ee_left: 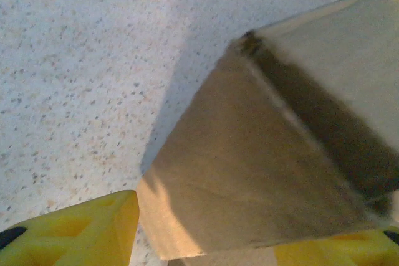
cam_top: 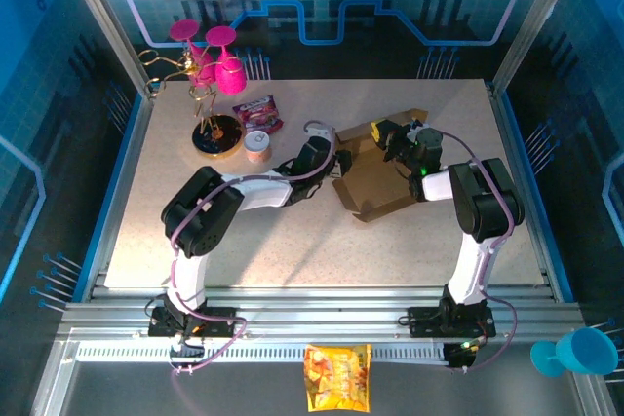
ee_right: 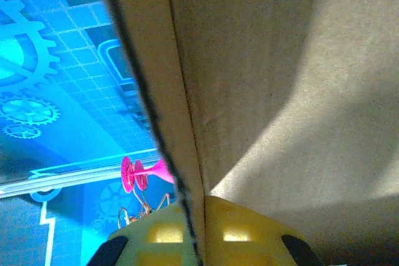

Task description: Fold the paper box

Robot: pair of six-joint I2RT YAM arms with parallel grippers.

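Note:
The paper box [cam_top: 375, 180] is brown, unprinted cardboard lying partly folded right of the table's middle. My left gripper [cam_top: 338, 165] is at its left edge. In the left wrist view, a creased flap of the paper box [ee_left: 249, 172] lies between my two yellow fingers [ee_left: 75, 232], which stand apart, with a strip of table showing beside the left one. My right gripper [cam_top: 392, 138] is at the box's far side, holding a raised wall. In the right wrist view, my right gripper [ee_right: 199, 219] is shut on the edge of that cardboard wall [ee_right: 181, 91].
Pink cups on a wire stand [cam_top: 210, 60] stand at the back left, with a purple snack packet [cam_top: 256, 107] and a small round tin [cam_top: 257, 146] beside them. A yellow snack bag [cam_top: 337, 375] lies on the front rail. A teal cup [cam_top: 575, 351] sits off the table at the near right.

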